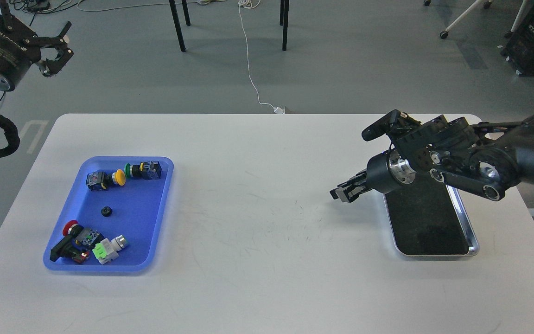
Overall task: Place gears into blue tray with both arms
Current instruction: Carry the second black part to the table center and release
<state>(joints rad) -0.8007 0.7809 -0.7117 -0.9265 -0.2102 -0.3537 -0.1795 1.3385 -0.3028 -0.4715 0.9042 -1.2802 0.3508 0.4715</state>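
The blue tray [143, 218] lies at the table's left. One small black gear [106, 211] rests on its floor near the middle, among coloured push-button switches. My left gripper [60, 48] hangs high off the table's far left corner, open and empty. My right gripper [342, 191] hovers over the white table just left of the steel tray [434, 222], pointing left. Its fingers are drawn together, and I cannot see whether a gear sits between them.
Push-button switches fill the blue tray's far end [123, 175] and near end [88, 243]. The steel tray's dark bottom shows nothing in it. Bare white table [257, 218] spans the stretch between the two trays. Chair legs and a cable lie on the floor beyond.
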